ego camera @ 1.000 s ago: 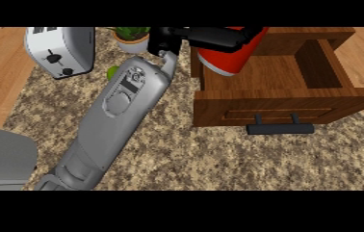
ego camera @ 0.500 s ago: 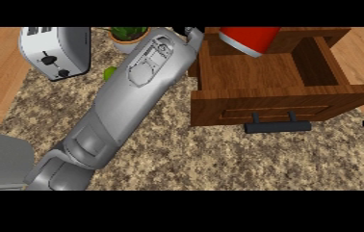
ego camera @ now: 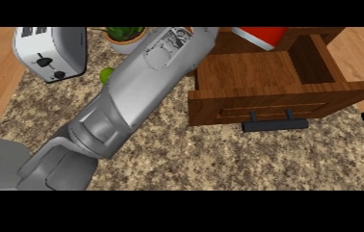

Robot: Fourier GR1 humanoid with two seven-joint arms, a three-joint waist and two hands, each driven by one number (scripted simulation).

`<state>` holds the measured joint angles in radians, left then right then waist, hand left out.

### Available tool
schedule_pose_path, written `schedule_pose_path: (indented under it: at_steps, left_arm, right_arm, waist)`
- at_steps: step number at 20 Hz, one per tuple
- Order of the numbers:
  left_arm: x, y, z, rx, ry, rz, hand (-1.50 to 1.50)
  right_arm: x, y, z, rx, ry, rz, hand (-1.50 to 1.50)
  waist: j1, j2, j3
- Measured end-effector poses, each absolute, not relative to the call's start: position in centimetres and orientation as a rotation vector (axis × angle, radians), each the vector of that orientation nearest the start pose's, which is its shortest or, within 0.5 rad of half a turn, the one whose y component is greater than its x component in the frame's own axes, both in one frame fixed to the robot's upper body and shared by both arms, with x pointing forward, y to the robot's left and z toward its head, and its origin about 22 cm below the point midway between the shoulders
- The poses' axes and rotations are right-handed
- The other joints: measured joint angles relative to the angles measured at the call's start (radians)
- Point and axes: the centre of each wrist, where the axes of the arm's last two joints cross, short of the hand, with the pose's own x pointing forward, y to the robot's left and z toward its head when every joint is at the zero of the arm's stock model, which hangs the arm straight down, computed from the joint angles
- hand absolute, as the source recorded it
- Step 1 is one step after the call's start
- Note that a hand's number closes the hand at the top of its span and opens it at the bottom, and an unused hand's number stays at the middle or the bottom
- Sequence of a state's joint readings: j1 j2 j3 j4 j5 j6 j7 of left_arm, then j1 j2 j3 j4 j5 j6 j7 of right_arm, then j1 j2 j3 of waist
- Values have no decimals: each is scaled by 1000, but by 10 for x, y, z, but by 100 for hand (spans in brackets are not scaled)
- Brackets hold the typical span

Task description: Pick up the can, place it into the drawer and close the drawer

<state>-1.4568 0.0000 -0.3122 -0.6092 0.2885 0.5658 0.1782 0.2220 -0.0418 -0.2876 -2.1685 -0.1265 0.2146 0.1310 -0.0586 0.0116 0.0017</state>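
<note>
Forearm (ego camera: 142,89) slants past the open drawer (ego camera: 270,106), red can (ego camera: 262,36) at its far end; fingers unseen, cannot tell.

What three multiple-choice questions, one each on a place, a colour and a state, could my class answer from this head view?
1. Where does the toaster stand?
A. Inside the drawer
B. At the view's upper left, left of the grey forearm
C. Right of the drawer

2. What colour is the can?
A. Red
B. Blue
C. Yellow

3. What state is the drawer in?
A. Shut flush
B. Lying upside down
C. Pulled open

Answers:
1 B: the toaster stands across the forearm from the drawer.
2 A: the can shows red at the top edge.
3 C: the drawer's bare wooden floor is visible behind its front panel.
</note>
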Motion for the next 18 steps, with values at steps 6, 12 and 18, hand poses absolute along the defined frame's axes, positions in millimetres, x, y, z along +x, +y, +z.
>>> schedule_pose_path:
  at_steps: [6, 12, 18]
  left_arm:
    - [422, -22, 236, 85, -1750, -247, 150]
    - [424, -20, 218, 135, -1757, -249, 150]
    - [426, -17, 198, 203, -1776, -262, 150]
  right_arm:
    - [161, -301, 105, -161, -1846, -5, -150]
    - [170, -297, 106, -153, -1854, 1, -150]
    - [178, -294, 106, -148, -1865, 8, -150]
  waist:
    - [-12, 4, 1]
    - [-27, 7, 1]
    - [-45, 13, 1]
